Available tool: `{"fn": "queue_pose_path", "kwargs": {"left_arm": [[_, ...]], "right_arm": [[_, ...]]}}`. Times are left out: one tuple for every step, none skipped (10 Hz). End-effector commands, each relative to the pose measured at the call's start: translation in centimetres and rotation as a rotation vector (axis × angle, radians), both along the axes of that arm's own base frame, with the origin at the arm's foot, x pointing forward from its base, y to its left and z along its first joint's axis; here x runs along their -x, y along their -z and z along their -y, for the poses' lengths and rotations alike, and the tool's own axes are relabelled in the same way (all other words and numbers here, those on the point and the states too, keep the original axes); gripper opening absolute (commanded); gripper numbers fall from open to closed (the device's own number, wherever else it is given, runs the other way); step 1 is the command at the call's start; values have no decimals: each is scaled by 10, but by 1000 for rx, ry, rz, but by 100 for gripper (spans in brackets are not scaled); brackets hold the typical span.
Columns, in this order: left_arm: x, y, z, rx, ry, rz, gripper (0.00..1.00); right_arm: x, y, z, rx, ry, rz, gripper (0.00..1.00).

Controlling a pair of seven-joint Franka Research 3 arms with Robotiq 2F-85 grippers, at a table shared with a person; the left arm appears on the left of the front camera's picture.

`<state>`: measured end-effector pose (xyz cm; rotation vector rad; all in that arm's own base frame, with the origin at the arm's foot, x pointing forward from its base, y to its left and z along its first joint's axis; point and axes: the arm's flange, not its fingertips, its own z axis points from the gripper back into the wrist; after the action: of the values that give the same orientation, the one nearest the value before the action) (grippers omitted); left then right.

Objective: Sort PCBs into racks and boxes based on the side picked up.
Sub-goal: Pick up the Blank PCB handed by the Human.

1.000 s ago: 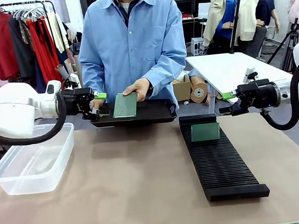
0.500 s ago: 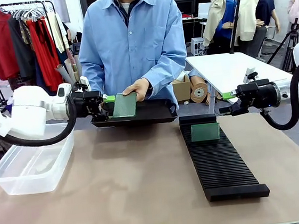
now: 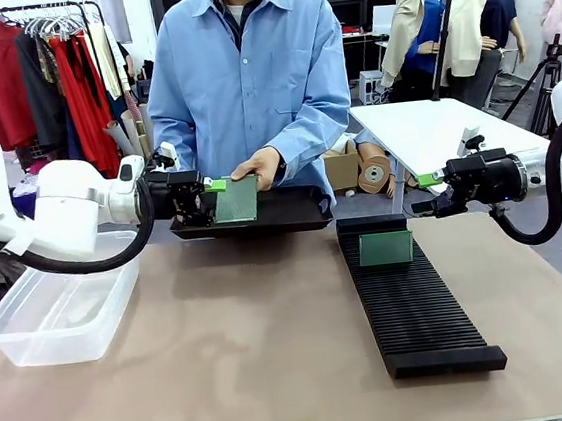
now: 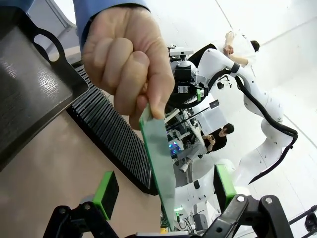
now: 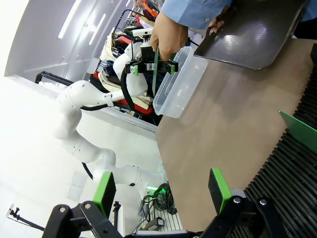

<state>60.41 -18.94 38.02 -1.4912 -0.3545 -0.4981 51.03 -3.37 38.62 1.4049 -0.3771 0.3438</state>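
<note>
One PCB (image 3: 236, 201), held on edge by the person's fingers (image 4: 126, 64) above the black tray (image 3: 296, 210), sits between the parted pads of my left hand (image 3: 211, 200), not yet clamped, presented so I can close on its faces, while my right hand (image 3: 421, 194) hangs parted beside the rack (image 3: 422, 306).

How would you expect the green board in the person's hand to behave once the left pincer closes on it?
Probably stiff: the PCB looks straight though the person's hand pinches only its top edge. Likely light, since that pinch alone carries it. It stands edge-on inside the open left pincer, so it might pivot if gripped off-centre.
</note>
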Motion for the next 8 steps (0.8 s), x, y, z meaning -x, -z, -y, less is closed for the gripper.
{"fn": "queue_pose_path", "kwargs": {"left_arm": [[-12,-1,10,24,-15,-3,98],[-14,1,12,29,-12,-15,89],[-16,3,14,31,-11,-24,80],[-17,5,15,40,-8,-33,69],[-17,5,15,41,-9,-32,56],[-18,4,14,40,-10,-32,43],[-17,4,14,39,-11,-32,29],[-18,4,14,39,-13,-32,13]], "right_arm": [[-3,-2,-1,-6,6,26,100],[-3,-2,-1,-6,6,26,100],[-3,-2,-1,-6,6,26,100],[-3,-2,-1,-6,6,26,100],[-3,-2,-1,-6,6,26,100],[-3,-2,-1,-6,6,26,100],[-3,-2,-1,-6,6,26,100],[-3,-2,-1,-6,6,26,100]]}}
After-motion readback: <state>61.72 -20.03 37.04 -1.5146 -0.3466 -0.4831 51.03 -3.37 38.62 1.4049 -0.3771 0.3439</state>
